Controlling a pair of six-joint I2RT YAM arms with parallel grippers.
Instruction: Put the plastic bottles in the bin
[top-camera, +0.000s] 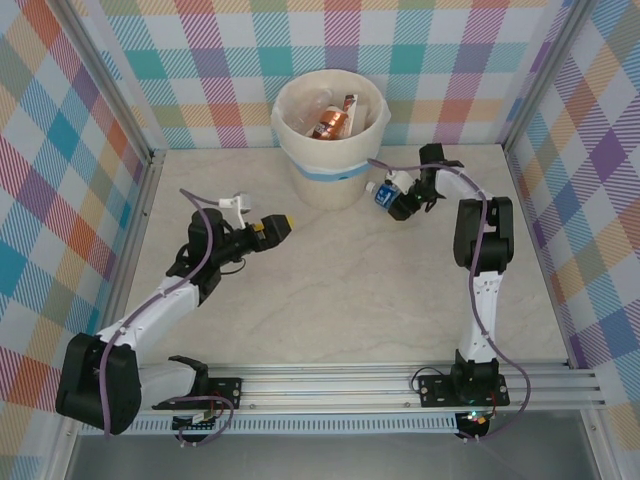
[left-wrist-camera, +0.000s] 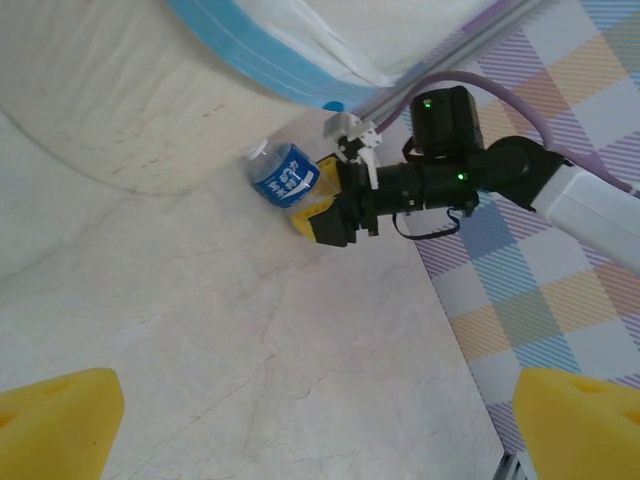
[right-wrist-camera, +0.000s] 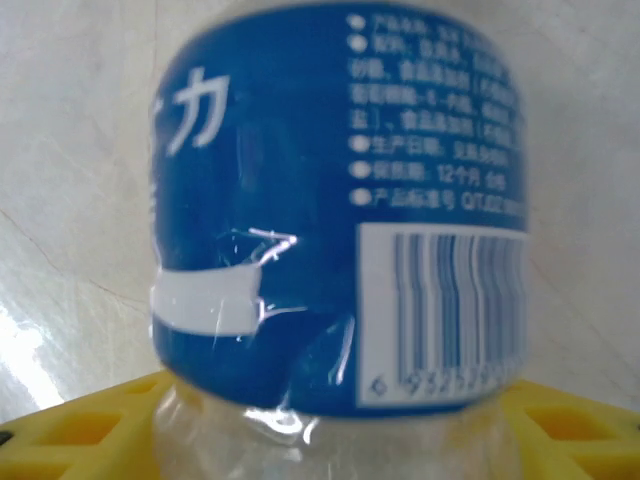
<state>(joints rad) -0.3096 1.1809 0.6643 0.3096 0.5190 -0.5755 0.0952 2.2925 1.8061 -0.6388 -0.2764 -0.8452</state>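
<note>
A clear plastic bottle with a blue label (top-camera: 385, 193) lies on the table just right of the bin (top-camera: 330, 185). My right gripper (top-camera: 398, 200) is closing on its clear body. In the right wrist view the bottle (right-wrist-camera: 340, 200) sits between the yellow fingers (right-wrist-camera: 80, 425). The left wrist view shows the same bottle (left-wrist-camera: 283, 176) in the right gripper (left-wrist-camera: 318, 205), beside the bin's blue band (left-wrist-camera: 250, 60). Inside the bin lie several other bottles (top-camera: 330, 122), one amber. My left gripper (top-camera: 285, 225) hovers open over bare table, left of the bin, its yellow fingertips (left-wrist-camera: 55, 420) wide apart.
Plaid walls (top-camera: 70, 180) close the table on the left, back and right. A metal rail (top-camera: 400, 385) runs along the near edge with both arm bases. A purple cable (top-camera: 200, 260) trails along the left arm.
</note>
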